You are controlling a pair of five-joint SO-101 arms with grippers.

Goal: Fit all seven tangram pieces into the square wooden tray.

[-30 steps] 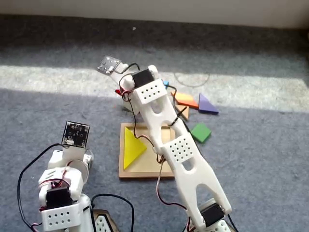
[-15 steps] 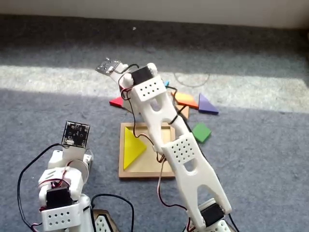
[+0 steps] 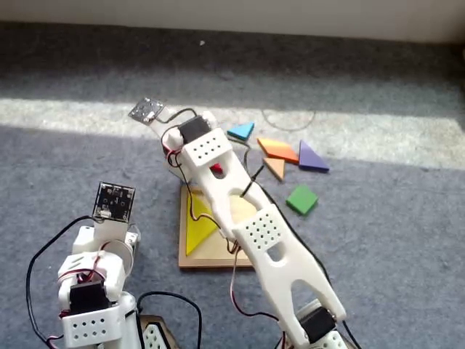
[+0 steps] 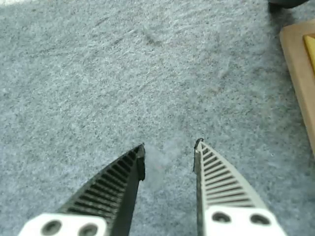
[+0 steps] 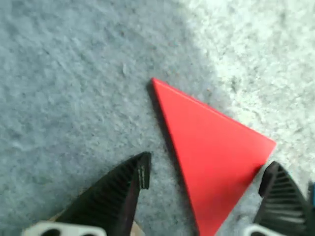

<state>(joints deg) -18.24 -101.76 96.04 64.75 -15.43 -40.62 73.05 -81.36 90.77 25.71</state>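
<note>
Five loose pieces, the green square [image 3: 301, 198] among them, lie on the carpet [image 3: 392, 233] beside the right arm [image 3: 261, 225], which hides most of the red triangle [image 5: 211, 147]. It lies flat just beyond the tray [image 3: 218, 259], one corner pointing away from the wide-open right claw [image 5: 207, 164] straddling it, gripping nothing; the left claw [image 4: 169, 147] gapes empty over carpet

White plastic arms [image 3: 263, 231] with perforated panels [image 3: 205, 147], black motors [image 3: 190, 129], black and red cables [image 3: 30, 273]; the left end effector [image 4: 169, 147] has two ribbed black fingers.
</note>
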